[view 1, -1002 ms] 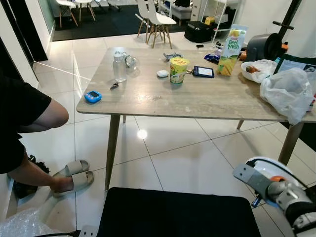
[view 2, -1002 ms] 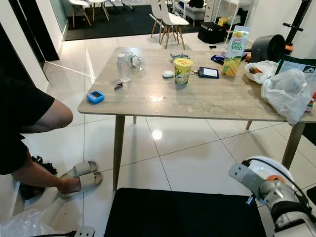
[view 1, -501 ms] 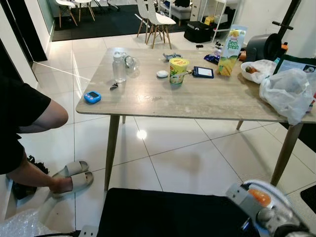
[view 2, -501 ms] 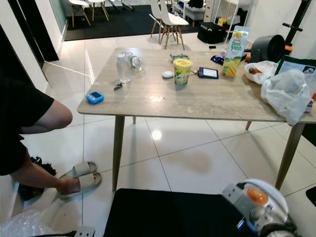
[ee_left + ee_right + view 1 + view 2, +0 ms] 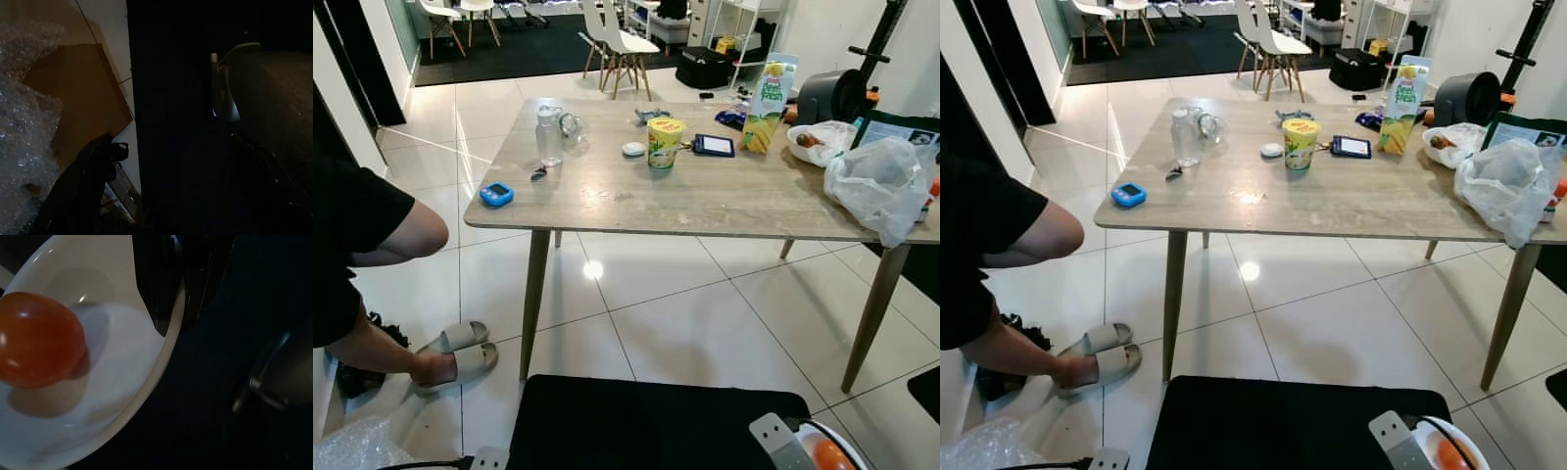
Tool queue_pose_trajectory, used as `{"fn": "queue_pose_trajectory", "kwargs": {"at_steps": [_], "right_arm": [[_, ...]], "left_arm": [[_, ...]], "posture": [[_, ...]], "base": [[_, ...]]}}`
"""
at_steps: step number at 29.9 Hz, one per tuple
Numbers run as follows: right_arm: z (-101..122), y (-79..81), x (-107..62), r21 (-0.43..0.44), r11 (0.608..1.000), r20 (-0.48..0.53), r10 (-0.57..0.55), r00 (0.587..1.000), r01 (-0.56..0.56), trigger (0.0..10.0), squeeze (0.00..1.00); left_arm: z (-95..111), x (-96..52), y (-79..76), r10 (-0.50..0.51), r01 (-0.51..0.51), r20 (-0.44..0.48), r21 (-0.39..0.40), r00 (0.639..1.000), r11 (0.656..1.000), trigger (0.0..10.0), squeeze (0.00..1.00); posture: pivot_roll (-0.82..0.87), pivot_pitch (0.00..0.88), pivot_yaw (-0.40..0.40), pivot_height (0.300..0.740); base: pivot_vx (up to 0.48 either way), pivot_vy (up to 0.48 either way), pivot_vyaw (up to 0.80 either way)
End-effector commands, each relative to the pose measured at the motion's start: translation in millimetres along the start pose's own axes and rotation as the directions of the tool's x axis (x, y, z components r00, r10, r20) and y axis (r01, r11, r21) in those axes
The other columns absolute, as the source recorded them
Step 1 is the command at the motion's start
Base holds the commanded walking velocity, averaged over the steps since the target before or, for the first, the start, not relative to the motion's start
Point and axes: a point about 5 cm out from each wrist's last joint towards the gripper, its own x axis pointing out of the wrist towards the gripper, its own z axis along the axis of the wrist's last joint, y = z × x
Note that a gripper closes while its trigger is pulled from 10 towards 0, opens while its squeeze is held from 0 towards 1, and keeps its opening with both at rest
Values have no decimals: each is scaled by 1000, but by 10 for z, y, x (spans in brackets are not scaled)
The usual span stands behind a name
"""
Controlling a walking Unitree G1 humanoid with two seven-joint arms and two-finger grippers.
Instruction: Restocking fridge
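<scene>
My right gripper pinches the rim of a white bowl, tomato inside, lower right; left fingers' gap, too dark to tell.

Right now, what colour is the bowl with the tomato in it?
White; the bowl shows best in the right wrist view, gripped at its rim.

Right arm cut off at the bottom edge, just a silver bracket and the rim of a white bowl with a tomato peeking in. Right claw cropped, fingers pinching the bowl rim. Left claw lost in the dark, finger spread unclear. Person cut by the left edge, head out of view. White plastic bag on the table hides its contents; juice carton print too small to read
</scene>
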Motion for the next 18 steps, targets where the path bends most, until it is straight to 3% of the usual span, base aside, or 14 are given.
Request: {"fn": "queue_pose_trajectory", "kwargs": {"at_steps": [1, 5, 13, 18], "right_arm": [[17, -23, -1, 14, 999, 17, -33, 999, 32, 10000, 0], [-36, 20, 1, 9, 998, 2, -54, 999, 54, 10000, 0], [-132, 75, -1, 87, 993, -18, -83, 996, 85, 10000, 0], [-188, 120, -3, 88, 993, -40, -71, 997, 74, 10000, 0]], "left_arm": [[-17, -2, -1, 2, -2, -1, 6, 1000, 1000, 10000, 0], [-16, -2, -7, 3, -2, -2, 4, 1000, 1000, 10000, 0], [-15, -1, -9, 4, -4, -1, 3, 1000, 1000, 10000, 0], [-3, 0, -6, 6, -6, 3, 2, 1000, 1000, 10000, 0]], "posture": [[87, 0, -11, 740], [90, 0, -12, 740], [86, 0, -11, 740], [82, 0, -9, 740]], "base": [[0, 0, 0], [0, 0, 0], [0, 0, 0], [0, 0, -725]]}}
